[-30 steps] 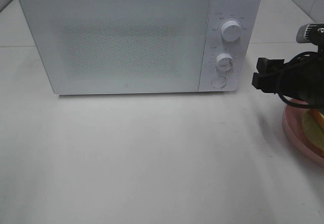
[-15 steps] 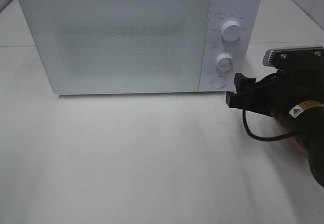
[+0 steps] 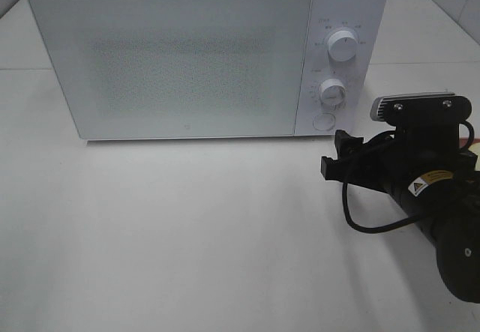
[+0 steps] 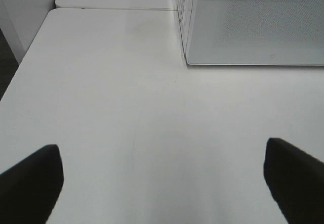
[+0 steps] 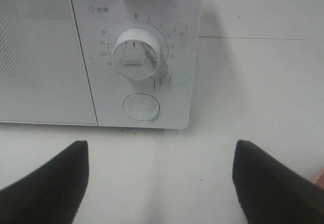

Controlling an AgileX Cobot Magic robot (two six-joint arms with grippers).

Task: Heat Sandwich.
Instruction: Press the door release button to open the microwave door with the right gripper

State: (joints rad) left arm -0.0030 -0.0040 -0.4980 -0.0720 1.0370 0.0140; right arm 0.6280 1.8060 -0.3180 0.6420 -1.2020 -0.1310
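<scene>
Sandwich is seen in no view. Left pincer (image 4: 162, 183) and right pincer (image 3: 337, 154) are held open, empty. If the right is driven high, the knob (image 5: 135, 53) could be struck instead of the button (image 5: 141, 106).

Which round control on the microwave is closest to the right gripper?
The flat round button, lowest of the three, below the timer knob; the right gripper sits just in front of it.

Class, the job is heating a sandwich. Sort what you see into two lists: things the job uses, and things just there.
Job: microwave, timer knob, round button, right arm. The sandwich is not in view.
Just there: white table, black cable.
</scene>
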